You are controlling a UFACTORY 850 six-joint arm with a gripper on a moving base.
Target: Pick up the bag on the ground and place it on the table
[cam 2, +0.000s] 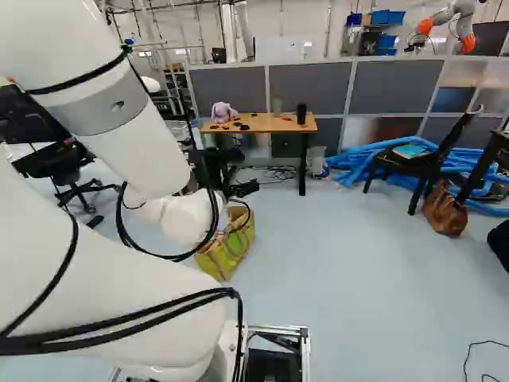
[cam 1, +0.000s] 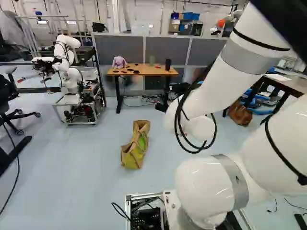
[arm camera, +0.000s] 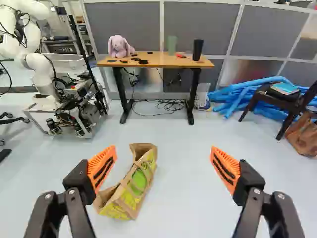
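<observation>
In the right base view my gripper [cam 2: 238, 173] shows partly past the wrist and cables, above the floor. In the wrist view the gripper [arm camera: 163, 161] stands open, fingers wide apart with nothing between them. A brown, yellow and green paper bag [arm camera: 136, 186] lies on the floor beyond the fingers, closer to one finger, whose pad may hide part of its edge. In the left base view the whole bag [cam 1: 135, 146] shows; the arm partly covers it in the right base view. Farther ahead is the table [arm camera: 161, 61], a wooden top on black legs.
On the tabletop are a plush rabbit [arm camera: 119, 46], a green cup [arm camera: 172, 45], a black cup [arm camera: 197, 49] and several small dark items. Cables [arm camera: 166, 105] lie beneath it. Another robot [cam 1: 72, 81] stands beside the table. Blue tubes [cam 2: 358, 163], a chair [cam 2: 417, 163] and a brown bag [cam 2: 445, 211] are opposite.
</observation>
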